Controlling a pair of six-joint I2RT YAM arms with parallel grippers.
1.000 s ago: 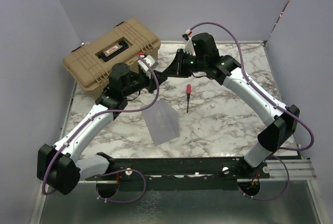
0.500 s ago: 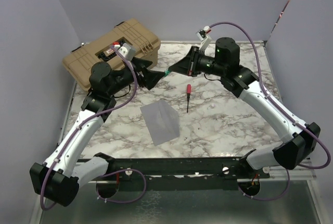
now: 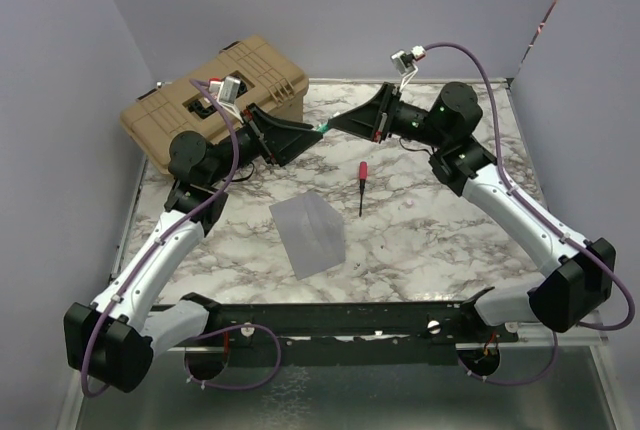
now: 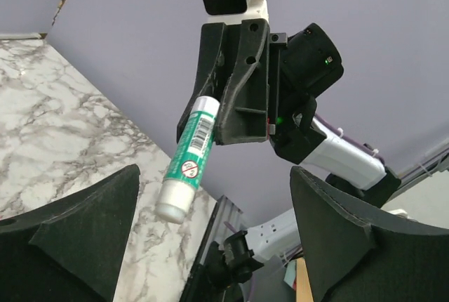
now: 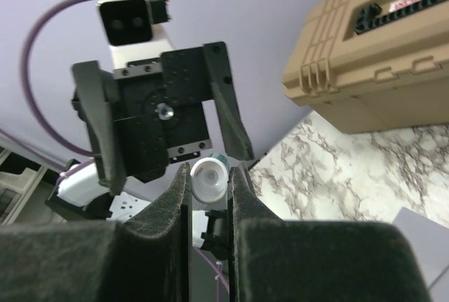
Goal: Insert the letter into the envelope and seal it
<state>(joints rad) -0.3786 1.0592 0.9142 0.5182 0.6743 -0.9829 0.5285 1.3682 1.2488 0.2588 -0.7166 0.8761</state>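
Note:
The pale grey envelope lies flat on the marble table, below both raised arms; one corner shows in the right wrist view. No letter shows in any view. My right gripper is shut on a green glue stick, which is held in the air with its white end pointing at the left gripper. My left gripper faces it with the jaws wide open and nothing between them. The glue stick hangs just beyond its fingertips.
A big tan hard case stands at the back left, close behind the left arm. A red-handled screwdriver lies mid-table, right of the envelope. Purple walls close in the table on the left, back and right.
The left jaws have opened wide and drawn back from the glue stick. Both arms have swung outward and their wrists have risen. The right gripper keeps hold of the stick.

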